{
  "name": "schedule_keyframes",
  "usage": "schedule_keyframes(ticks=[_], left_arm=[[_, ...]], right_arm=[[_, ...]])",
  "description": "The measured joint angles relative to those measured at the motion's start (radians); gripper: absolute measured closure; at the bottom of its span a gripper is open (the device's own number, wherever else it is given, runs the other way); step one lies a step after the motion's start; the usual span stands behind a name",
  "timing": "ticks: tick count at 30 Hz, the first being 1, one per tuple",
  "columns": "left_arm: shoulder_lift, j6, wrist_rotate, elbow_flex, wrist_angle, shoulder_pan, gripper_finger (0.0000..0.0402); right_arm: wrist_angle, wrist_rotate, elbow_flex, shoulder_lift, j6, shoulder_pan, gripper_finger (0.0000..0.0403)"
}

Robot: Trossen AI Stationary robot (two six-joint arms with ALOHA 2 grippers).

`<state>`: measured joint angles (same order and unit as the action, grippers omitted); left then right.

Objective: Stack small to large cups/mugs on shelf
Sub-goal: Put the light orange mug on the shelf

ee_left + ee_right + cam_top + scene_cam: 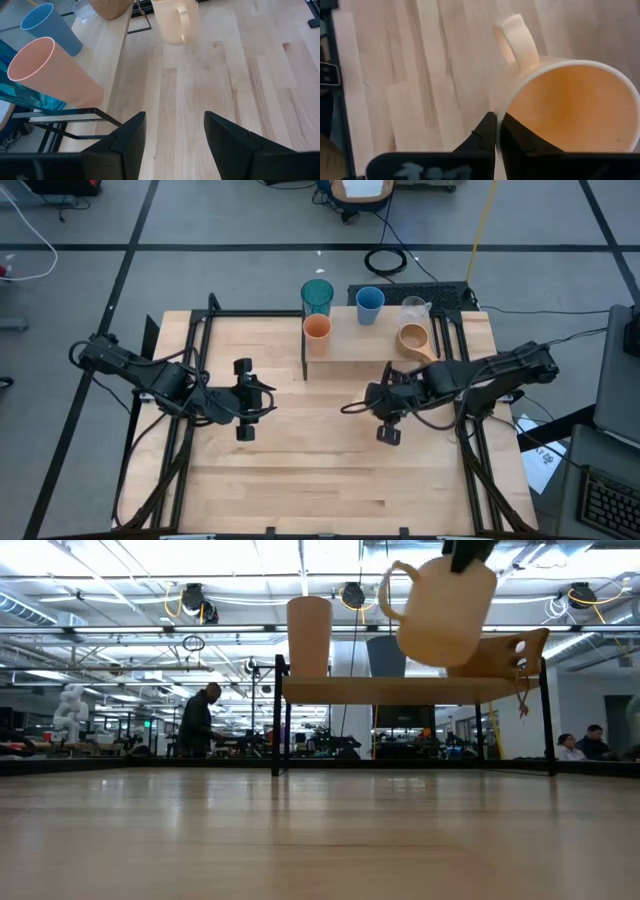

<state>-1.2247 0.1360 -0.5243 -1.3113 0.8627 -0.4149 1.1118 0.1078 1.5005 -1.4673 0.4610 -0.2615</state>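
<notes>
Nearest the lens in the right wrist view, we are looking straight into the orange handled mug [570, 110], its pale rim pinched between the two dark fingers of the right gripper [497, 131], which are clenching tight on the mug's wall. Its handle [517, 42] is pointing away from the fingers, over the bare table [420, 75].

From the low view we are seeing that same mug [440, 605] hanging tilted in the air, clear of the tabletop and in front of the shelf [400, 690].

From above, the right arm [480, 375] is reaching in from the table's right edge, bending toward the centre, with its gripper [385, 405] sitting just in front of the shelf [360, 345].

On the shelf we are finding the orange cup [317, 330] standing upright at its left end and the brown wooden handled mug [414, 338] lying toward its right end. At the back of the shelf, the teal tumbler [317, 295], the blue cup [369, 304] and the clear handled cup [415, 308] are standing in a row.

The left arm [140, 375] is stretching in from the left, high over the table, and its left gripper [243, 405] is hanging with fingers [125, 140] parted and holding nothing, well apart from the shelf and pointing toward it.
</notes>
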Motion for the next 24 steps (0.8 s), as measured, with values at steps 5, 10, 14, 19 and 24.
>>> schedule_keyframes(ticks=[5,10,14,19,24], left_arm=[[0.0,0.004,0.0,0.0,0.0,0.0,0.0199],[0.0,0.004,0.0,0.0,0.0,0.0,0.0199],[0.0,0.005,-0.001,0.0,0.0,0.0,0.0199],[0.0,0.005,-0.001,0.0,0.0,0.0,0.0199],[0.0,0.005,-0.001,0.0,0.0,0.0,0.0199]], right_arm=[[0.041,0.043,0.084,0.0,-0.033,0.004,0.0402],[0.06,0.08,0.158,0.0,-0.095,0.009,0.0402],[0.06,0.111,0.215,0.0,-0.169,0.021,0.0402],[0.048,0.184,0.273,-0.001,-0.249,0.054,0.0403],[-0.064,0.182,0.281,0.003,-0.247,0.097,0.0402]])
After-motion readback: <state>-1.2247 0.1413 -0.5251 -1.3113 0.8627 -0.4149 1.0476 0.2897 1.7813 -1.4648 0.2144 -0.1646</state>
